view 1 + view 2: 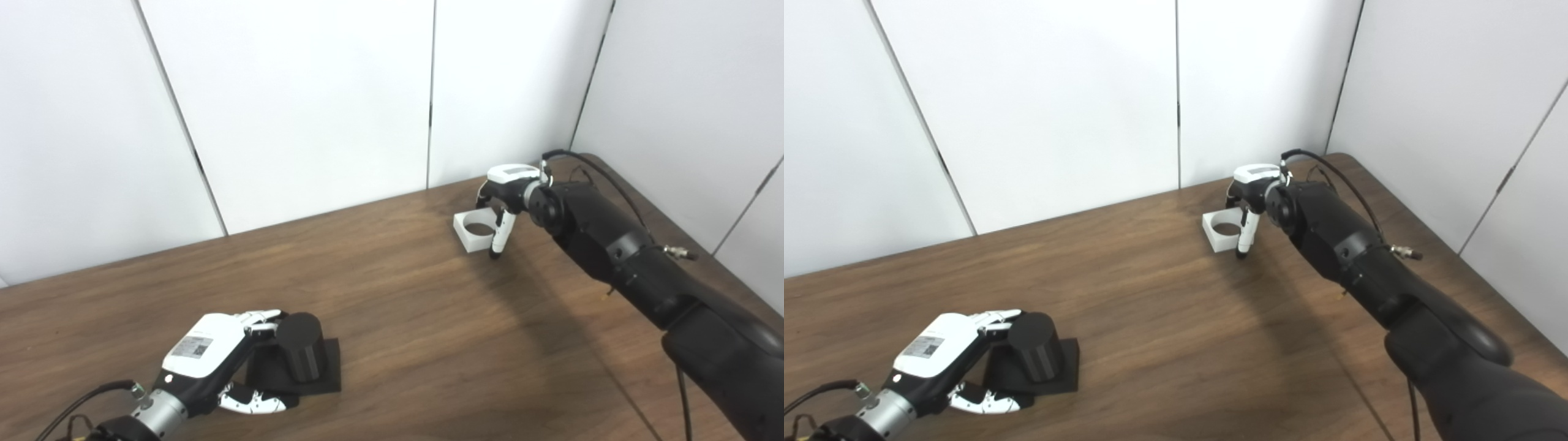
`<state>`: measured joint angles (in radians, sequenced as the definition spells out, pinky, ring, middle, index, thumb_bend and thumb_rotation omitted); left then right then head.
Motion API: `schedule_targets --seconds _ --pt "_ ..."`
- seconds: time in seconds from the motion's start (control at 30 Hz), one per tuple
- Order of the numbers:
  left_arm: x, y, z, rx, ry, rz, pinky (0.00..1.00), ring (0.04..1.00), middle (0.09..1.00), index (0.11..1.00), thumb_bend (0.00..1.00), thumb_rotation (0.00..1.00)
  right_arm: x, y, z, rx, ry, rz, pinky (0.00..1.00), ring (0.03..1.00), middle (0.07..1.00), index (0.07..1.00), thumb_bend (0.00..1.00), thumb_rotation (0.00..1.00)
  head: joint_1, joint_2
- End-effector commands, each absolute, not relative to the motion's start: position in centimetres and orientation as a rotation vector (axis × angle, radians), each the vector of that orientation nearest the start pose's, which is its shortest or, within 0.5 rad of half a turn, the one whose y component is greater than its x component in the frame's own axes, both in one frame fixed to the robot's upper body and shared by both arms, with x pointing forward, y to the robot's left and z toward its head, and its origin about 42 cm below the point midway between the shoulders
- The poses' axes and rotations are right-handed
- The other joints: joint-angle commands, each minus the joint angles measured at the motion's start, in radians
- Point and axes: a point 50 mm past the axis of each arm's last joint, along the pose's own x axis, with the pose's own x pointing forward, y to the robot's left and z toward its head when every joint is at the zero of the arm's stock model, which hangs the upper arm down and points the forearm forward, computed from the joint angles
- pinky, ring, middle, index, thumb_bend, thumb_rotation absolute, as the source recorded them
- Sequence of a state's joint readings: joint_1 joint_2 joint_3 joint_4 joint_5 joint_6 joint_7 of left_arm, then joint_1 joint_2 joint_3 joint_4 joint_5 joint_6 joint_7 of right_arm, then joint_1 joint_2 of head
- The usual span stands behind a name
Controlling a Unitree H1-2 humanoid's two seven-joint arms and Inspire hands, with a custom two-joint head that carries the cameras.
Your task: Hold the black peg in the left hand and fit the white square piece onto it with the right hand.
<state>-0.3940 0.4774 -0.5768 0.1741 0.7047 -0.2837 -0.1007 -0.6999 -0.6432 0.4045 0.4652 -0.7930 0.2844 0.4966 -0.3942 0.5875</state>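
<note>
The black peg (300,346) stands upright on its black square base (327,370) at the near left of the table. My left hand (211,355) is cupped around its left side. Its fingers (263,317) reach the peg's top, its thumb (254,403) lies along the base's front, and it stays spread. The white square piece (473,231), with a round hole, lies flat at the far right. My right hand (505,196) comes down over its right corner, thumb (497,239) against the near side and fingers behind the far side, pinching it.
The brown wooden table (416,331) is boxed in by white wall panels (306,104) at the back and right. My right forearm (618,251) with its cable stretches across the right side of the table.
</note>
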Motion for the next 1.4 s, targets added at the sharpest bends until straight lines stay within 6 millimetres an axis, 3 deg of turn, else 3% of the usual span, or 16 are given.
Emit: schedule_targets --seconds 0.0,0.17,0.2,0.23,0.33,0.63,0.77,1.07,1.37 --pt "33.8 21.4 10.2 1.338 -0.313 -0.902 0.76 0.846 0.87 0.592 0.92 0.18 48.2 -34.1 23.2 -1.512 0.382 0.308 0.83 0.887 0.863 0.719 0.86 0.2 0.005 0.003" --pt "33.8 21.4 10.2 1.337 -0.307 -0.903 0.77 0.852 0.874 0.599 0.92 0.19 48.0 -34.2 22.7 -1.526 0.373 0.296 0.89 0.886 0.826 0.621 0.81 0.18 0.01 0.004" --pt "33.8 21.4 10.2 1.336 -0.308 -0.902 0.77 0.851 0.871 0.597 0.92 0.18 48.0 -34.2 22.6 -1.533 0.366 0.293 0.9 0.882 0.817 0.544 0.64 0.16 0.016 0.01" --pt "33.8 21.3 10.2 1.336 -0.307 -0.901 0.77 0.849 0.869 0.596 0.92 0.18 47.9 -34.2 22.5 -1.537 0.359 0.292 0.9 0.878 0.809 0.517 0.58 0.15 0.016 0.01" --pt "33.8 21.4 10.3 1.336 -0.304 -0.9 0.77 0.854 0.871 0.602 0.91 0.19 47.9 -34.3 22.4 -1.557 0.349 0.312 0.92 0.864 0.791 0.492 0.53 0.14 0.024 0.012" --pt "33.8 21.9 10.5 1.346 -0.301 -0.899 0.77 0.851 0.872 0.605 0.91 0.2 47.4 -34.4 22.5 -1.578 0.292 0.315 0.84 0.819 0.733 0.486 0.52 0.14 0.034 0.027" --pt "33.8 21.8 10.7 1.35 -0.291 -0.896 0.79 0.861 0.884 0.606 0.91 0.19 47.2 -34.5 23.1 -1.546 0.242 0.304 0.79 0.825 0.75 0.483 0.52 0.13 0.039 0.03" --pt "34.0 22.2 11.1 1.352 -0.271 -0.896 0.79 0.864 0.888 0.601 0.9 0.19 46.0 -33.2 25.1 -1.516 0.087 0.29 0.84 0.845 0.767 0.478 0.52 0.13 0.049 0.054" --pt "34.2 22.0 10.8 1.351 -0.281 -0.89 0.79 0.863 0.889 0.596 0.9 0.21 44.7 -31.0 28.0 -1.523 -0.06 0.314 0.88 0.848 0.768 0.48 0.52 0.13 0.149 0.076"
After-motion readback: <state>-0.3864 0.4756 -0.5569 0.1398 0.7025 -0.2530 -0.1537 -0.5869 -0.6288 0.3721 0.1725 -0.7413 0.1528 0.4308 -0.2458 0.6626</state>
